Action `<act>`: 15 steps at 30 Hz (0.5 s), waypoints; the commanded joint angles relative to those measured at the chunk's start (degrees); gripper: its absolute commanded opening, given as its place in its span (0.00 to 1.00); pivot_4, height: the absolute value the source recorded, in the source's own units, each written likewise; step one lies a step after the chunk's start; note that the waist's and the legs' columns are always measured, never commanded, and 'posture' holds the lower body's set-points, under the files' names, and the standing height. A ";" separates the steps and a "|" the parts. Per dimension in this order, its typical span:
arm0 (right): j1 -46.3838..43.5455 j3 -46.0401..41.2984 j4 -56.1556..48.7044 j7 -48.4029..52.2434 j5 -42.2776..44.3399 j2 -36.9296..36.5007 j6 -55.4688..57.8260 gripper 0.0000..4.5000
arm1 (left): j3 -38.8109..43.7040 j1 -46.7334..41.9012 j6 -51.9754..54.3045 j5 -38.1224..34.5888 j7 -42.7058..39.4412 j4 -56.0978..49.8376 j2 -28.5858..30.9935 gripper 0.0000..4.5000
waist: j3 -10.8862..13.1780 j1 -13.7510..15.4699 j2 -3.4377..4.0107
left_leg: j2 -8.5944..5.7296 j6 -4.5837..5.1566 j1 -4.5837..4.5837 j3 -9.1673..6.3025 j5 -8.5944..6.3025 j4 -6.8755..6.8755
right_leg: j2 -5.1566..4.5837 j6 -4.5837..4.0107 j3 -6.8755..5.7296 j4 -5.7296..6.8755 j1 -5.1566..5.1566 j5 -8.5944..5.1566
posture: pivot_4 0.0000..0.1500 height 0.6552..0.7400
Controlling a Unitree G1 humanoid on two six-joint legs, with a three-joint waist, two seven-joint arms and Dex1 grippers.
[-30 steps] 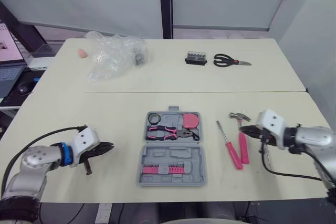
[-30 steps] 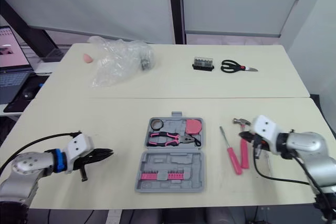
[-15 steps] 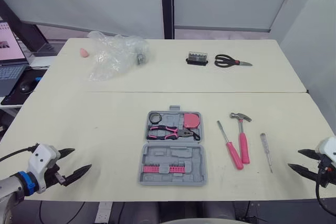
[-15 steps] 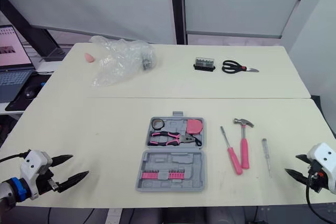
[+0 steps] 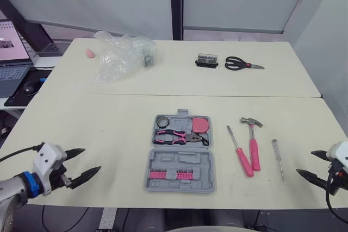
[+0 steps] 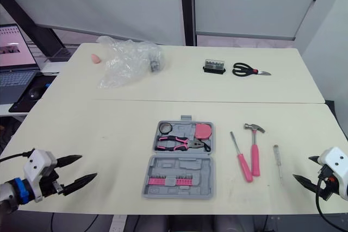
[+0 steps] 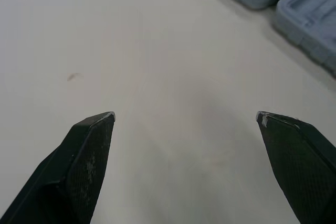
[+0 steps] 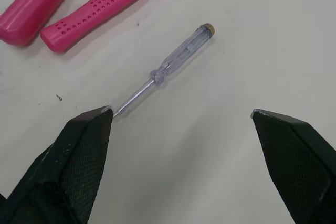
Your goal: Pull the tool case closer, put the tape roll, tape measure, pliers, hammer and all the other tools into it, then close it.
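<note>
The grey tool case (image 5: 180, 153) lies open in the middle of the near table half. Its far half holds a black tape roll (image 5: 162, 121), a pink tape measure (image 5: 201, 125) and pink pliers (image 5: 176, 137). To its right lie a pink screwdriver (image 5: 240, 153), a pink-handled hammer (image 5: 252, 142) and a clear tester screwdriver (image 8: 173, 66). My left gripper (image 5: 91, 160) hovers open and empty near the front left edge, well left of the case (image 7: 294, 3). My right gripper (image 5: 304, 162) is open and empty at the front right, just to the right of the tester screwdriver (image 5: 278, 157).
On the far table half sit black scissors (image 5: 243, 64), a small black bit holder (image 5: 206, 61), a crumpled plastic bag (image 5: 120, 55) and a small pink object (image 5: 89, 53). A laptop (image 5: 13, 52) stands off the table's left side.
Both grippers have opened and drawn back toward the table's front corners. The right one has left the hammer, and the tester screwdriver now lies uncovered. The camera has shifted slightly.
</note>
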 commanded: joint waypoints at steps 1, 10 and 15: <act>-0.06 -1.39 -5.40 -2.69 2.62 2.09 2.67 0.99 | -5.09 -4.25 3.00 -2.80 -1.93 -9.40 0.81 1.00 | 0.00 0.04 0.00 | 0.00 0.00 0.00 -0.01 0.00 0.00 | 0.00 0.01 -0.01 -0.03 0.03 0.00 | 1.00 1.00; 4.08 -0.90 -17.82 -11.30 4.77 9.76 11.22 0.99 | -13.78 -13.22 9.62 -9.20 -9.34 -21.86 3.45 1.00 | -0.01 -0.38 0.04 | 0.02 0.00 0.00 -0.02 0.00 -0.04 | 0.05 0.02 0.00 -0.08 0.03 0.02 | 1.00 1.00; 2.96 3.16 -20.80 -20.28 1.99 15.86 14.17 0.99 | -17.25 -16.08 6.94 -9.02 -13.15 -21.88 2.17 1.00 | -0.02 -0.37 0.05 | 0.01 0.00 0.02 0.00 0.00 -0.02 | 0.05 0.03 0.03 -0.08 0.04 0.03 | 1.00 1.00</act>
